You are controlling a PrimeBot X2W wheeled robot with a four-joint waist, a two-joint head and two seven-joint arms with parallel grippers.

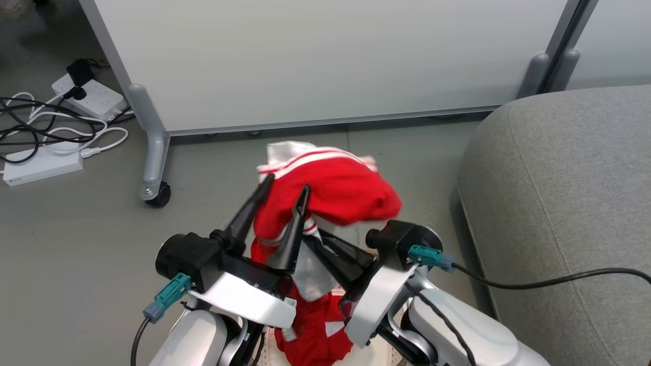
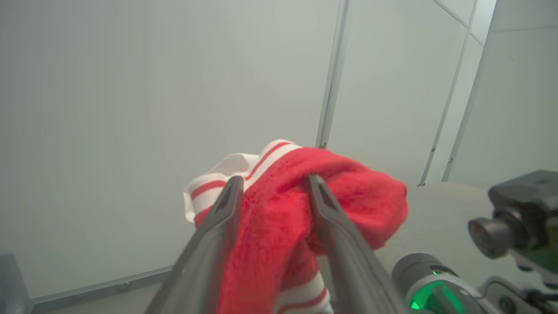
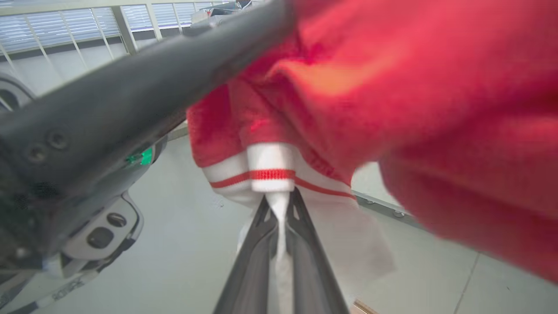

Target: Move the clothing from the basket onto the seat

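The red clothing [image 1: 341,190] with white striped trim hangs bunched in the air at the middle of the head view. My left gripper [image 1: 286,188] is open around its red upper fold, which bulges between the fingers [image 2: 273,185]. My right gripper [image 1: 318,241] comes in from the right, just below. It is shut on a white part of the clothing under the striped band [image 3: 281,205]. More red fabric [image 1: 315,330] trails down between my forearms. A sliver of the cream perforated basket [image 1: 392,353] shows beneath the arms. The grey seat [image 1: 559,203] lies at the right.
A pale partition panel [image 1: 325,56] on a wheeled leg [image 1: 152,173] stands behind the clothing. Power strips and tangled cables [image 1: 61,127] lie on the grey floor at the far left. A black cable [image 1: 549,279] runs from my right wrist across the seat.
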